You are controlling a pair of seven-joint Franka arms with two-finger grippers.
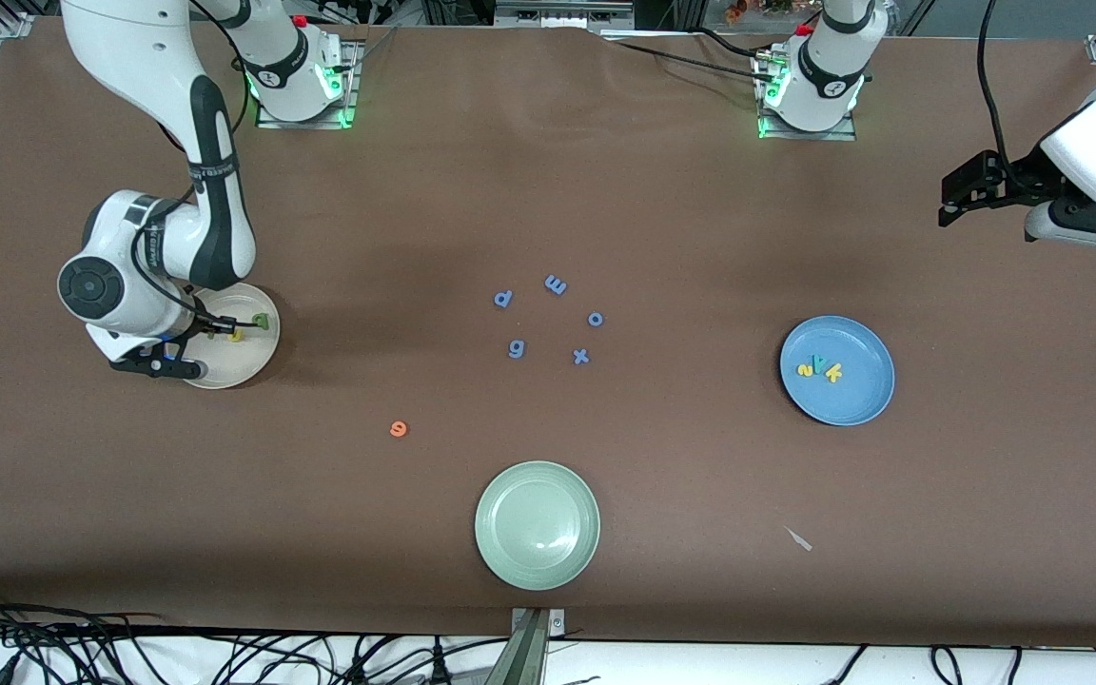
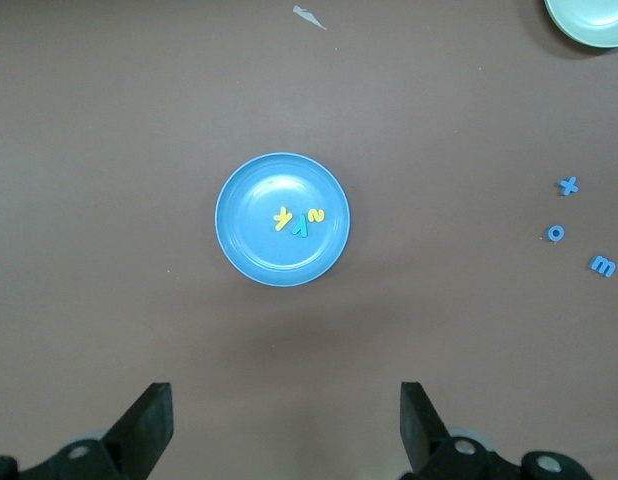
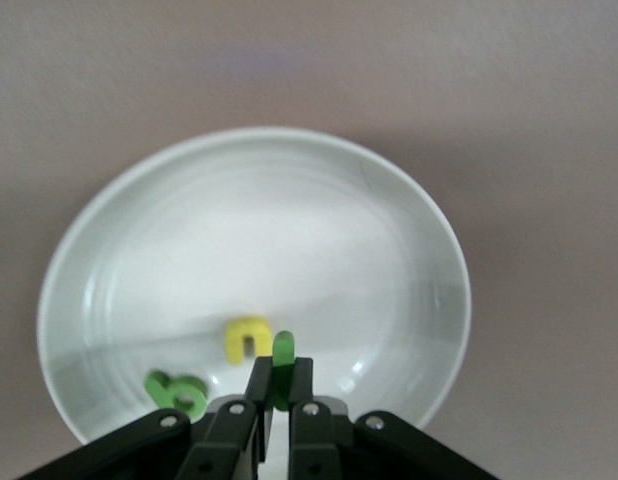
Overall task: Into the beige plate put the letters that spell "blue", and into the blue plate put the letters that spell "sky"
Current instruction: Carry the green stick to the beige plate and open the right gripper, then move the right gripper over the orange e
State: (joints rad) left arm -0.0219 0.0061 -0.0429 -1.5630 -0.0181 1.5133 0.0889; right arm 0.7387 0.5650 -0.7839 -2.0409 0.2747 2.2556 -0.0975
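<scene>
My right gripper (image 3: 280, 375) is low over the beige plate (image 3: 289, 220), shut on the green bar l (image 3: 283, 352), which stands upright between its fingers. The yellow u (image 3: 247, 338) and the dark green b (image 3: 177, 392) lie in that plate (image 1: 229, 366) beside the gripper (image 1: 225, 328). The orange e (image 1: 399, 429) lies on the bare table, nearer the front camera. The blue plate (image 1: 852, 404) holds the yellow s (image 2: 317, 216), teal y (image 2: 300, 226) and yellow k (image 2: 281, 218). My left gripper (image 2: 286, 430) waits open and empty, raised at the left arm's end of the table (image 1: 957, 195).
A pale green plate (image 1: 537, 523) sits near the front edge at mid-table. Several blue-violet letters (image 1: 556, 283) are scattered at the table's middle. A small pale scrap (image 1: 800, 539) lies nearer the front camera than the blue plate.
</scene>
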